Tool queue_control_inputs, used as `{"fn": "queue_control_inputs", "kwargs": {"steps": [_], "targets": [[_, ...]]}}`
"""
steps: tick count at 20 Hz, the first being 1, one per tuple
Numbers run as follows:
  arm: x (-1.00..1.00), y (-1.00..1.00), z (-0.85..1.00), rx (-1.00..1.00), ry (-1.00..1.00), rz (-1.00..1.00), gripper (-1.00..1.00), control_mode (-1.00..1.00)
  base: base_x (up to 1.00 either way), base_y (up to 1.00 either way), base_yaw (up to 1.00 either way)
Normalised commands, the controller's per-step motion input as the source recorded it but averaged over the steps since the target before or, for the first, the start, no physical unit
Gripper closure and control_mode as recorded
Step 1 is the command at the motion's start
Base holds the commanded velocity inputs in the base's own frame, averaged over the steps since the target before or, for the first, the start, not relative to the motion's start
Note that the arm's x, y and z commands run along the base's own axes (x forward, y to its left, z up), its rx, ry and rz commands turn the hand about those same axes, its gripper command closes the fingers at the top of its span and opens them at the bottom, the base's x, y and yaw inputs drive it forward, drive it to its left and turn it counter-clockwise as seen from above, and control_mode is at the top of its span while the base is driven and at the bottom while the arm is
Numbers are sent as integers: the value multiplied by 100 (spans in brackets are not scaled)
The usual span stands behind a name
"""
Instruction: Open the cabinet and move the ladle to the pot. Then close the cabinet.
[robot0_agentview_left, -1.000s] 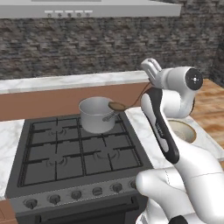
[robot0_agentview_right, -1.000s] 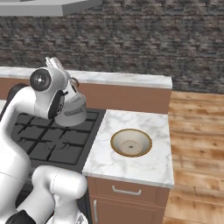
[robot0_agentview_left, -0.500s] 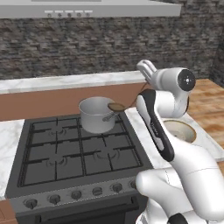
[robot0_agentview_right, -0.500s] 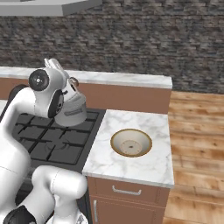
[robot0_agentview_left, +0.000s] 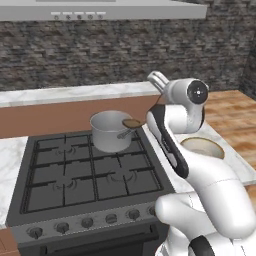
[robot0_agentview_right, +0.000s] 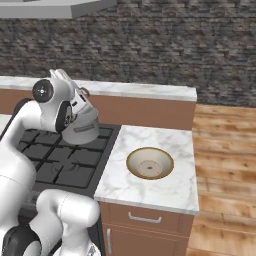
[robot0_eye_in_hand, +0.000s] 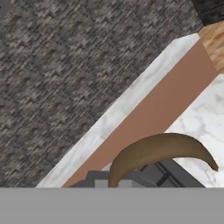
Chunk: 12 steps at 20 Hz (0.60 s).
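Observation:
The small steel pot (robot0_agentview_left: 109, 132) stands on the back right burner of the stove. My gripper holds the ladle (robot0_agentview_left: 131, 123): the thin brown stem runs up to my fingers and the brown rounded end sticks out over the right rim. My gripper (robot0_agentview_left: 156, 76) hangs above and to the right of the pot, pointing at the brick wall with the ladle's stem between its fingers. In the hand view the ladle's brown curved end (robot0_eye_in_hand: 157, 153) shows low in front of the counter. From the right, the arm partly covers the pot (robot0_agentview_right: 82, 131). The cabinet is in view.
A beige bowl (robot0_agentview_left: 201, 146) (robot0_agentview_right: 149, 163) sits on the marble counter (robot0_agentview_right: 165, 192) right of the black gas stove (robot0_agentview_left: 80, 175). A grey range hood (robot0_agentview_left: 100, 10) hangs above. A raised marble ledge runs along the brick wall. Wooden floor lies to the right.
The ladle, whose stem reached up toward my gripper a second ago, has dropped onto the pot's rim. My wrist and gripper have shifted slightly left.

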Motion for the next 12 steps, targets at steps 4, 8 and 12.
{"fn": "queue_control_inputs", "kwargs": {"steps": [4, 8, 12], "targets": [[28, 15, -10, -1, 0, 0, 100, -100, 0, 0, 0], [29, 17, -7, -1, 0, 0, 100, -100, 0, 0, 0], [30, 23, -12, 0, 0, 0, 100, -100, 0, 0, 0]]}}
